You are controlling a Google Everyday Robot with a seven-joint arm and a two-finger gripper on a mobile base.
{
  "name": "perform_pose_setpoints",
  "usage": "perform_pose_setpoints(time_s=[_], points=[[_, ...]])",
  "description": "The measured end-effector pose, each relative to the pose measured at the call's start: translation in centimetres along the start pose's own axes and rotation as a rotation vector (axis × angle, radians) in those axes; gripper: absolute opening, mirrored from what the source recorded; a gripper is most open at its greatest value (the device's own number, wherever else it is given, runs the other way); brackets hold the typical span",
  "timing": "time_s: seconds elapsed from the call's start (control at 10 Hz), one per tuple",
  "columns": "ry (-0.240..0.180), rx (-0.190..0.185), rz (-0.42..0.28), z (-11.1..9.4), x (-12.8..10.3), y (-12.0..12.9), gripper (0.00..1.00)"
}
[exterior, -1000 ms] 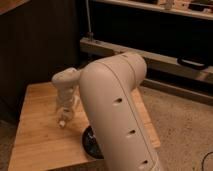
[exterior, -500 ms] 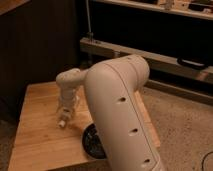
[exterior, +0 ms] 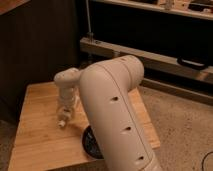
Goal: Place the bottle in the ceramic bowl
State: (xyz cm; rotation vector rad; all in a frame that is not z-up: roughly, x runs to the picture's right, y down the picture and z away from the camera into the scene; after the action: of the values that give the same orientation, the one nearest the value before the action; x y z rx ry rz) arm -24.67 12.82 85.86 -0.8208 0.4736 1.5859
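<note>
Tool (exterior: pixel 64 116) hangs over left of pale wooden worktop (exterior: pixel 35 132), part open at small pale translucent bottle (exterior: pixel 62 122); glossy black ceramic bowl (exterior: pixel 90 143) near-right, part-hidden by off-white arm (exterior: pixel 115 100)

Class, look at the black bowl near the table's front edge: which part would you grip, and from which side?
Take the ceramic bowl by its rim, from above, on the side facing the gripper, which hangs over the wooden table just left of it. The bowl looks shallow and sits flat, so the rim offers the pinch, and the robot arm hides its right part.
</note>
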Motion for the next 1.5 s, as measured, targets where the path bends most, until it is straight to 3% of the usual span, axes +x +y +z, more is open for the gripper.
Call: perform_pose_setpoints(time_s=[0.1,0.7,0.8,1.1,1.5], points=[[-0.001,0.011,0.011,0.1,-0.2,-0.2,0.63],[0.015,0.033,0.011,0.5,-0.5,-0.3,0.05],[0.026,0.034,-0.002,0.6,-0.4,-0.3,0.01],[0.065,0.02,-0.044,0.7,0.0,-0.4,0.0],[0.057,-0.041,-0.079,-3.7,0.3,-1.3,0.0]])
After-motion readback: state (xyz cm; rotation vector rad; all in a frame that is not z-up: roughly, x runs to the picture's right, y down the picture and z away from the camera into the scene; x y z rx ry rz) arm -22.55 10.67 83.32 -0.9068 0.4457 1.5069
